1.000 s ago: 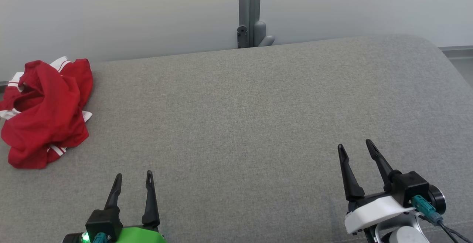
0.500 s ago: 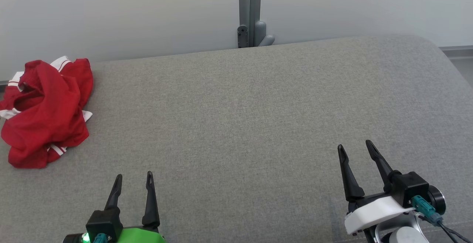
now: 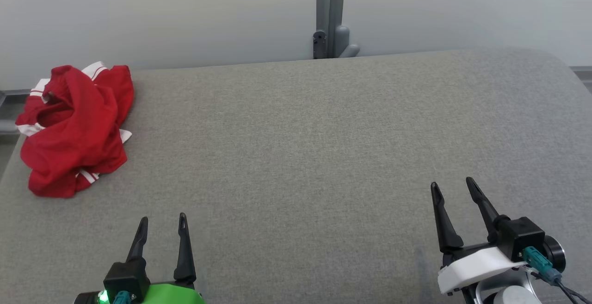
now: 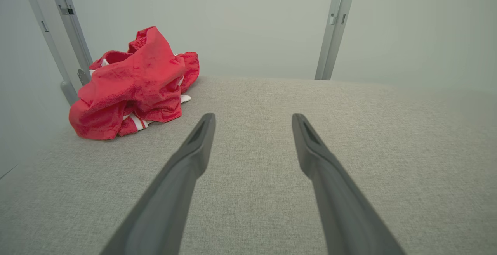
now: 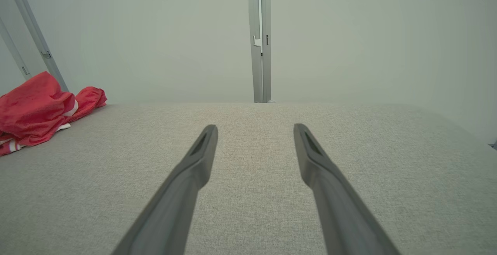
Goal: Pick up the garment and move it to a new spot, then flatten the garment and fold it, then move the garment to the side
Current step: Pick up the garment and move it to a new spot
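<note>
Because everything in the head view has slid together a little to the right since half a second ago, post [image 3: 329, 12] and cloth alike, the change is judged to be a turn of the camera towards the left and not a move of any thing; the garment [image 3: 76, 128] is taken to have lain undisturbed. It is seen as a crumpled red heap with white striped trim, at the far left corner of the grey cloth-covered worktop [image 3: 300, 146], close to the rear and left edges. It is held in nothing and by nothing: it lies loose on the bare cloth, with no box, basket or tray under it. The left pincer [image 3: 163, 217] is held low over the near edge with its fingers apart and nothing between them, the garment well ahead and to its left; the right pincer [image 3: 452, 182] is likewise spread and unladen, well apart from the garment. The pick-up is judged not yet begun; the turn is read as a squaring-up towards the heap, for which the left arm is better placed.
</note>
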{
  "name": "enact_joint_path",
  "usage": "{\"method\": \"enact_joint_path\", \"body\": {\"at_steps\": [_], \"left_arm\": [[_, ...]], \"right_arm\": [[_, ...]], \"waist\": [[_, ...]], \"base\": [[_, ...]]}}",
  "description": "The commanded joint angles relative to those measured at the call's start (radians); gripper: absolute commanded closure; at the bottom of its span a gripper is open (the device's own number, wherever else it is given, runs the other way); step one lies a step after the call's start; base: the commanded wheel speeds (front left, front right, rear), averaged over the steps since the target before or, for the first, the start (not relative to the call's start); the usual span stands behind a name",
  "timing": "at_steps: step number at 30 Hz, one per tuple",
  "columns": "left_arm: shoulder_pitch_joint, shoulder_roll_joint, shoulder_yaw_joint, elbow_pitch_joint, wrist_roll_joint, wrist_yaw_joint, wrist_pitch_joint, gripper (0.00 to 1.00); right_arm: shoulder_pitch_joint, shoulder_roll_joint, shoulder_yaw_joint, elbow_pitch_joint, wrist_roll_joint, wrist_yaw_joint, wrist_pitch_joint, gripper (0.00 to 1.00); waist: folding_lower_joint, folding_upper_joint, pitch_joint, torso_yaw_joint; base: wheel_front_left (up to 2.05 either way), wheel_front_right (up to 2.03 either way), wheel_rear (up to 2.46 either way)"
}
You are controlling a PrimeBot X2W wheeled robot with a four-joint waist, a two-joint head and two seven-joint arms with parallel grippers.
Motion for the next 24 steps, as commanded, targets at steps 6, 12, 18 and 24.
{"method": "enact_joint_path", "body": {"at_steps": [6,12,18,24], "left_arm": [[-0.008,0.006,0.016,-0.002,0.016,-0.004,0.0,0.0],[-0.004,0.006,0.028,-0.006,0.026,-0.013,0.0,0.0],[0.009,0.006,0.046,-0.008,0.032,-0.021,0.0,0.0],[0.018,0.006,0.058,-0.007,0.034,-0.029,0.0,0.0]], "right_arm": [[0.01,-0.003,-0.003,-0.008,-0.001,0.0,-0.003,0.0],[0.011,-0.003,0.005,-0.008,0.008,0.0,-0.003,0.0],[0.005,-0.003,0.018,-0.007,0.019,0.0,-0.003,0.0],[-0.001,-0.003,0.023,0.0,0.026,0.0,-0.003,0.0]], "waist": [[0.0,0.0095,-0.005,0.167],[0.0,0.0095,-0.008,0.274],[0.0,0.0095,-0.007,0.373],[0.0,0.0095,-0.004,0.428]], "base": [[0.0,0.0,0.0],[0.0,0.0,0.0],[0.0,0.0,0.0],[0.0,0.0,0.0]]}}
